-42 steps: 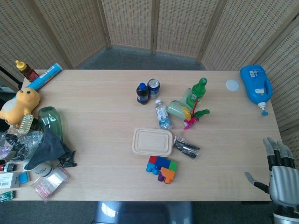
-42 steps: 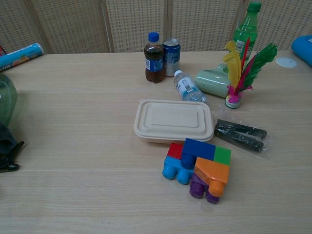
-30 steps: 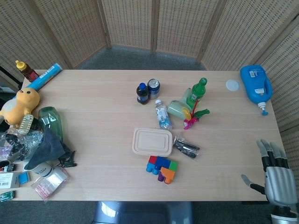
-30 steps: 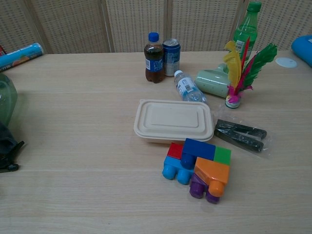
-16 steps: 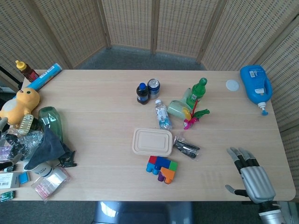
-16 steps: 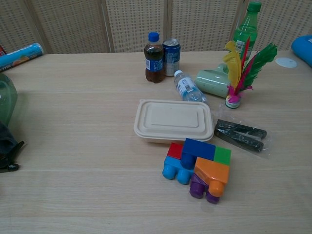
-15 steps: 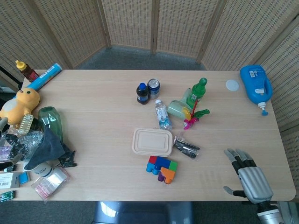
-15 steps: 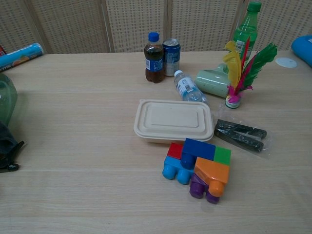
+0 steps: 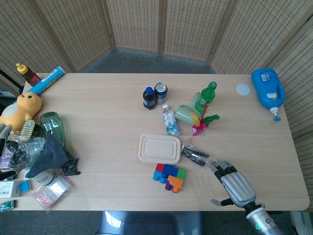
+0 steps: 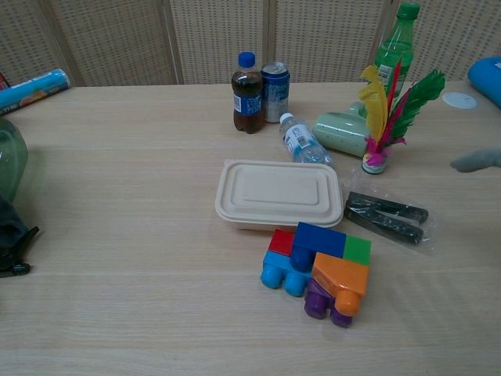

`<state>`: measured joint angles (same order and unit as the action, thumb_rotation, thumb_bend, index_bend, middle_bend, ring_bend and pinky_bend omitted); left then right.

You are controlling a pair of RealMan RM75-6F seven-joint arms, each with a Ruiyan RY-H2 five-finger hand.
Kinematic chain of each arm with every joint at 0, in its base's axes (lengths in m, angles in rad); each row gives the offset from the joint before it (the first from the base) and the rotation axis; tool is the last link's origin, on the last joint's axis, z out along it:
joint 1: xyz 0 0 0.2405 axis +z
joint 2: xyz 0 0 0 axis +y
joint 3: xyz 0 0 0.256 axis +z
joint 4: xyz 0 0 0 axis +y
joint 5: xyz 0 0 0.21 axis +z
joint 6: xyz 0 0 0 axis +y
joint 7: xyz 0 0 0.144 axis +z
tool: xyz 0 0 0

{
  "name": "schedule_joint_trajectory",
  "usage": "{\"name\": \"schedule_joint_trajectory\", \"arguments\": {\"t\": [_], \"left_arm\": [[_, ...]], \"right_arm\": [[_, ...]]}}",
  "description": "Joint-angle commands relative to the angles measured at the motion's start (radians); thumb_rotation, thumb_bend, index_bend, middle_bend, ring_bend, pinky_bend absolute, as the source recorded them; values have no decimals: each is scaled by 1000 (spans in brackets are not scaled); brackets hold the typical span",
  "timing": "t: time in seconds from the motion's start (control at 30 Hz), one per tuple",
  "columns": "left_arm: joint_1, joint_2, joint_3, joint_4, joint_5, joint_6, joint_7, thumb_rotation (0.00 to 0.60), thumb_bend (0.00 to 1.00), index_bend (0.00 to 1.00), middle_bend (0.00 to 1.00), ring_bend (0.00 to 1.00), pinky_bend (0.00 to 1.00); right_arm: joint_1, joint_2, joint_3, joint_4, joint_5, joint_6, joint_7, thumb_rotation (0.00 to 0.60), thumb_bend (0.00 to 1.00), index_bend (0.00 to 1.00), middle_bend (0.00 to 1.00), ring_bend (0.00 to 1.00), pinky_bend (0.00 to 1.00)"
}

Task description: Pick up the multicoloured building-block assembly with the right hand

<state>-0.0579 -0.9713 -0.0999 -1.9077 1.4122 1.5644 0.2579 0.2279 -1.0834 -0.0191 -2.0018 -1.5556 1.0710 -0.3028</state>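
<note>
Woven screens ring our pale wooden table (image 9: pixel 98 107). Our right hand (image 9: pixel 234 185) hovers with fingers spread and nothing in them; the multicoloured building-block assembly (image 9: pixel 170 176) lies to its left, well apart, just this side of the lidded beige box (image 9: pixel 159 148). We judge it light, rigid and smooth-sided, best clasped across its opposite flat sides.
</note>
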Motion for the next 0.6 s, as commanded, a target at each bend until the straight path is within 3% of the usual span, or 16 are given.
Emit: {"name": "schedule_joint_trajectory", "arguments": {"t": [0.03,0.27,0.6], "left_arm": [[-1,-3,1,3,0,-1,4,600,0,0,0,0,0],[-1,-6,-1,6,-4,2,6,600,0,0,0,0,0],[-2,-10,3,9,-2,-2,7,600,0,0,0,0,0]], "right_arm": [[46,-41,12,10,38,-57,-23,483,0,0,0,0,0],[110,-107,28,18,112,-132,-47,458,0,0,0,0,0],[149,-214,42,6,204,-118,-138,457,0,0,0,0,0]]}}
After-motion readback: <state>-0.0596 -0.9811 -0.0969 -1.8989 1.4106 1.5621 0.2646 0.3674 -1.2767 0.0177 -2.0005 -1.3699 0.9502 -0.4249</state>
